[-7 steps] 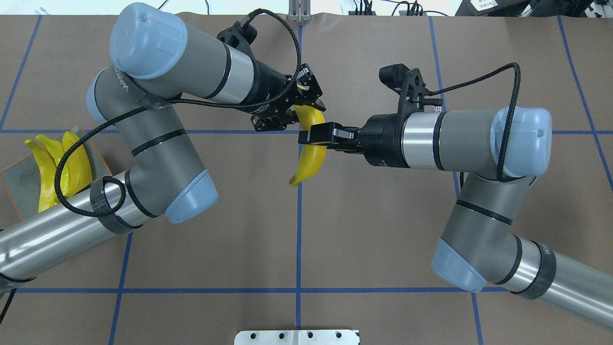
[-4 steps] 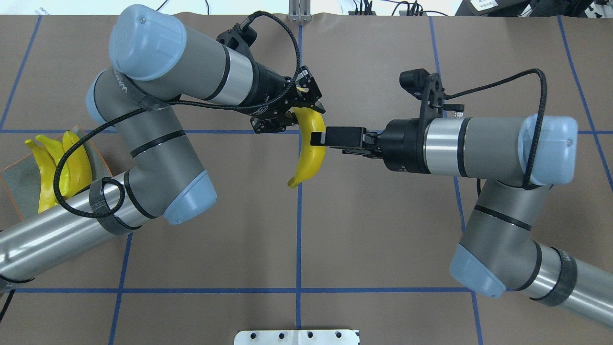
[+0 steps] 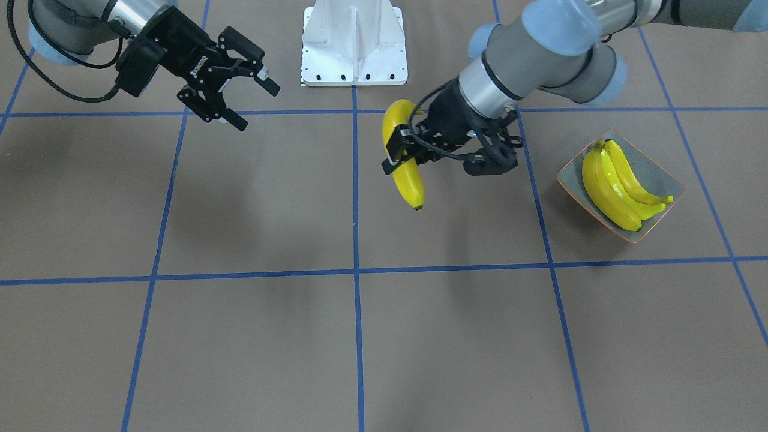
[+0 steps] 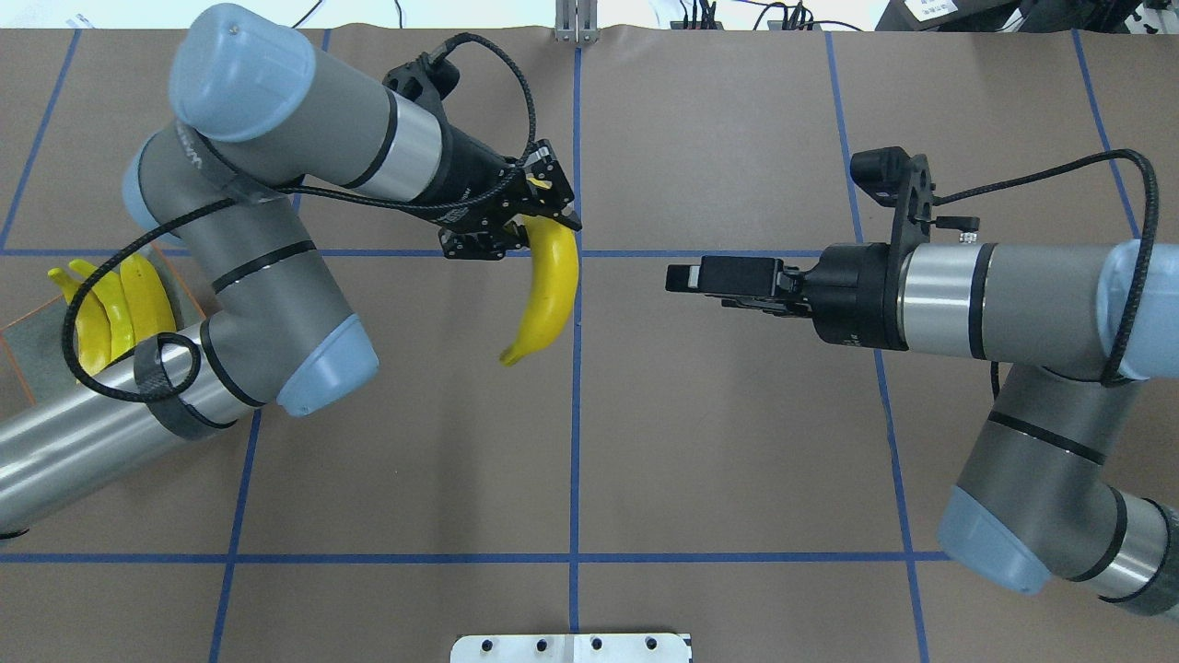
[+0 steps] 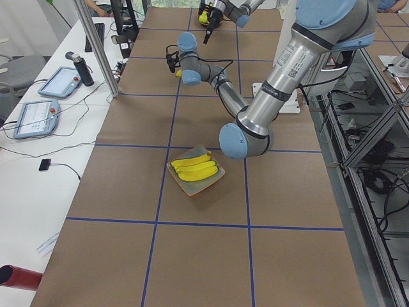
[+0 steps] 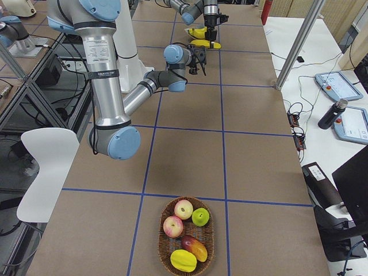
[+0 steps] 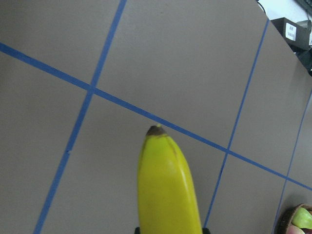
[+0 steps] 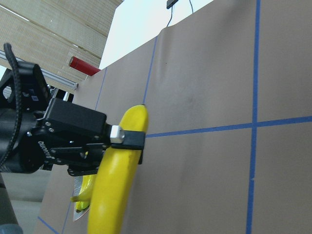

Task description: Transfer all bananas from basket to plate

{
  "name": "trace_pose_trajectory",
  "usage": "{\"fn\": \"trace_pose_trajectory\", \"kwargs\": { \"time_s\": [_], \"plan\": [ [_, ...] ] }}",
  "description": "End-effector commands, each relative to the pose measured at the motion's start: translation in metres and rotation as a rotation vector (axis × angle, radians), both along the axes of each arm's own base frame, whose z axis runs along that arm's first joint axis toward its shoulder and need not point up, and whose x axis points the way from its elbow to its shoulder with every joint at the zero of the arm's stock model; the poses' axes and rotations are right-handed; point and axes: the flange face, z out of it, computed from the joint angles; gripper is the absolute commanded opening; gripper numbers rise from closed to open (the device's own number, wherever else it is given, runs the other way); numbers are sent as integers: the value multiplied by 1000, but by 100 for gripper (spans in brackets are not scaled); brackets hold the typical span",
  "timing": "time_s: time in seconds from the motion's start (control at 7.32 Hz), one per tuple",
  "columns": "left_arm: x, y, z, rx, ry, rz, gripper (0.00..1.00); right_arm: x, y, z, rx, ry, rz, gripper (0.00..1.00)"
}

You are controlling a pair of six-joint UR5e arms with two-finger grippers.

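Brown paper covers the table (image 4: 737, 460). Far left, the plate (image 4: 32, 352) holds bananas (image 4: 120, 308). Mid-table, the left gripper (image 4: 537, 224) clamps another banana (image 4: 550, 295) around its middle; I'd swing it slowly, lower it beside the others, then release. Right gripper (image 3: 257, 106), well apart, gapes wide, empty.

The right claw (image 4: 682, 277) has released the banana (image 4: 551, 285) and pulled away; the left claw (image 4: 539, 221) shifted it leftward.

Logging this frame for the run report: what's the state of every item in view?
Left end effector: shut on glossy yellow curved banana, held aloft.
Right end effector: open, empty.
Squarish grey-green glazed plate: holds three yellow bananas.
Oval wicker basket: holds other fruit, no banana visible.
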Motion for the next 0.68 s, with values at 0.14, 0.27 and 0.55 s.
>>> {"fn": "trace_pose_trajectory", "kwargs": {
  "time_s": [0.14, 0.27, 0.55],
  "plan": [
    [-61, -25, 80, 69, -192, 13, 0, 27, -28, 58, -82, 96, 81, 100],
    [-78, -13, 92, 80, -307, 38, 0, 33, -29, 70, -98, 115, 93, 100],
    [-123, 23, 105, 156, -640, 70, 0, 36, -39, 85, -120, 138, 112, 100]
  ]
}}
